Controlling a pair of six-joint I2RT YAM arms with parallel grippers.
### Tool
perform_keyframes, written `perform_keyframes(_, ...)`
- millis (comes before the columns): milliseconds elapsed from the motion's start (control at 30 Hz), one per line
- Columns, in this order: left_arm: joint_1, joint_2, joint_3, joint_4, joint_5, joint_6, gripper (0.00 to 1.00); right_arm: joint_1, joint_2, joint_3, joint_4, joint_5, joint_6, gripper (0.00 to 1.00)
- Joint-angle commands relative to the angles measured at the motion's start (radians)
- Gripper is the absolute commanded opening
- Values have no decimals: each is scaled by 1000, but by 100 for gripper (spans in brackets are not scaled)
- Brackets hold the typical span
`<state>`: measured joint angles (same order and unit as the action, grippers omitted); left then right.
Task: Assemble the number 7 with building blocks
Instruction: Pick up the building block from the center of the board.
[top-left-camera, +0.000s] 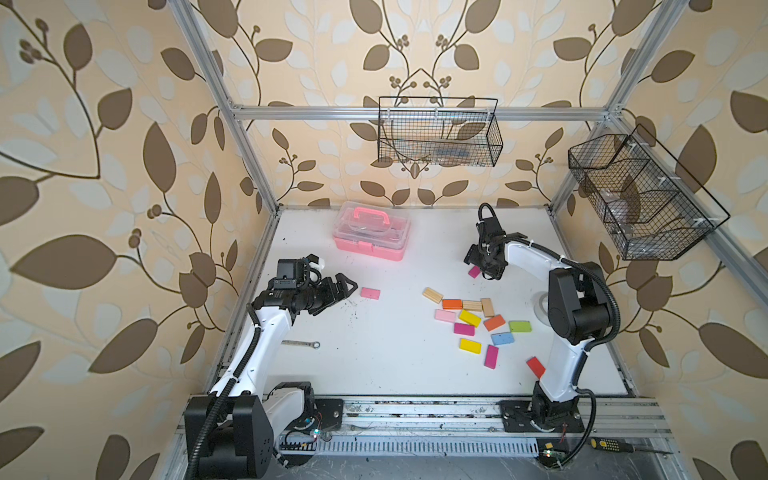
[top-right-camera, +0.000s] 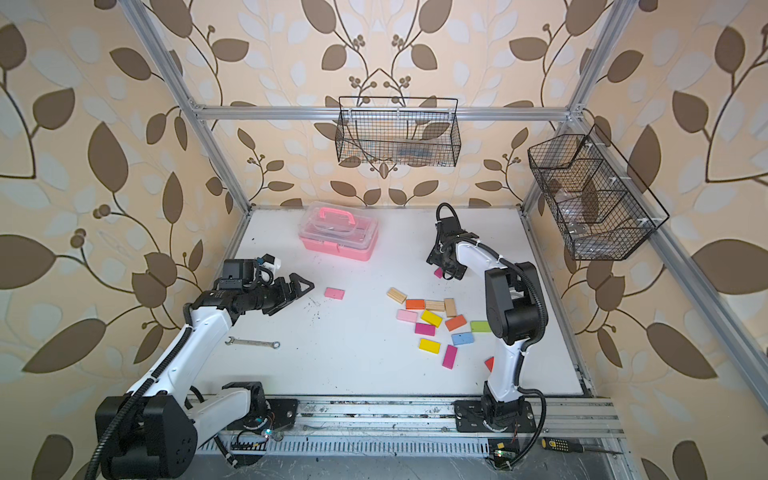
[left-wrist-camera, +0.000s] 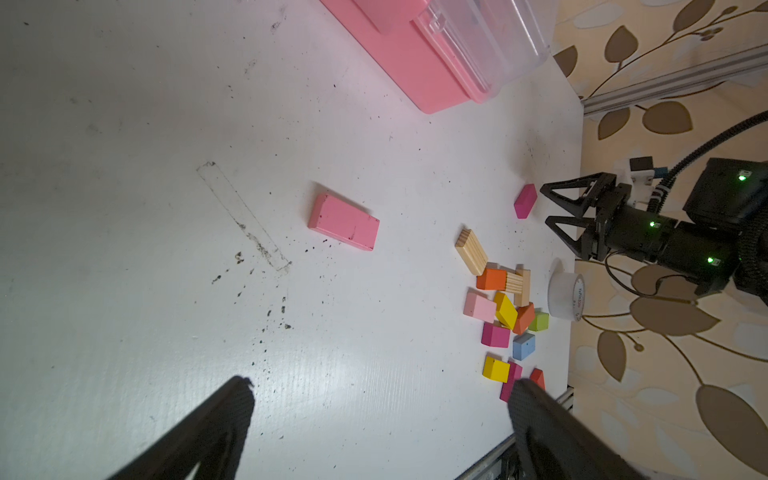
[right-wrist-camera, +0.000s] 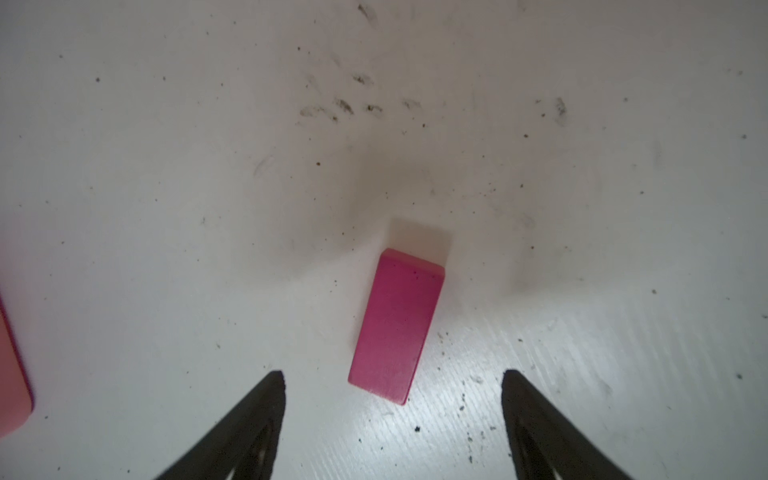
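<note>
- The right claw (right-wrist-camera: 393, 374) pointed down with its jaws apart. Its fingers flanked the near end of a magenta block (right-wrist-camera: 397, 326), with a gap on each side and no contact.
- That magenta block, a small flat domino-shaped slab, lay alone at about 1 o'clock on the speckled white bench (top-left-camera: 374, 365).
- At the right claw's 6 o'clock the other building blocks (top-left-camera: 478, 320) lay flat in a loose cluster, several touching: plain wood, orange, pale pink, yellow, magenta, green and blue.
- A red block (top-left-camera: 535, 367) lay apart at the cluster's 4 o'clock, beside the right arm.
- A tape roll (left-wrist-camera: 565, 297) sat at the cluster's 3 o'clock, partly hidden by that arm in the top left view.
- The left claw (top-left-camera: 351, 286) was wide open and empty at the bench's 9 o'clock.
- A lone pink block (top-left-camera: 370, 293) lay near its 3 o'clock.
- A pink case (top-left-camera: 372, 232) stood at 12 o'clock and a wrench (top-left-camera: 301, 343) lay at 8 o'clock.
</note>
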<state>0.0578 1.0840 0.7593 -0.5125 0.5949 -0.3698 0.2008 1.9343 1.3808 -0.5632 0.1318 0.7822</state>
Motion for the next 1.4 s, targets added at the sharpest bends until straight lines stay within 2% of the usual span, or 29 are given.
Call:
perform_keyframes(0, -7, -22, 20, -6, 6, 24, 99, 4, 49, 38, 14, 32, 82, 81)
perform_keyframes(167, -7, -24, 21, -7, 5, 24, 99, -1, 78, 39, 31, -3, 100, 71)
perform_keyframes(833, -8, -38, 25, -28, -49, 26, 99, 10, 121, 25, 17, -13, 79, 60)
perform_keyframes(1233, -7, -41, 27, -31, -58, 27, 99, 2, 133, 27, 20, -28, 60, 41)
perform_keyframes(1300, -7, -42, 28, -32, -60, 28, 99, -1, 136, 27, 19, -31, 57, 41)
perform_keyframes(1367, -8, -42, 28, -33, -61, 28, 99, 0, 135, 27, 20, -30, 52, 36)
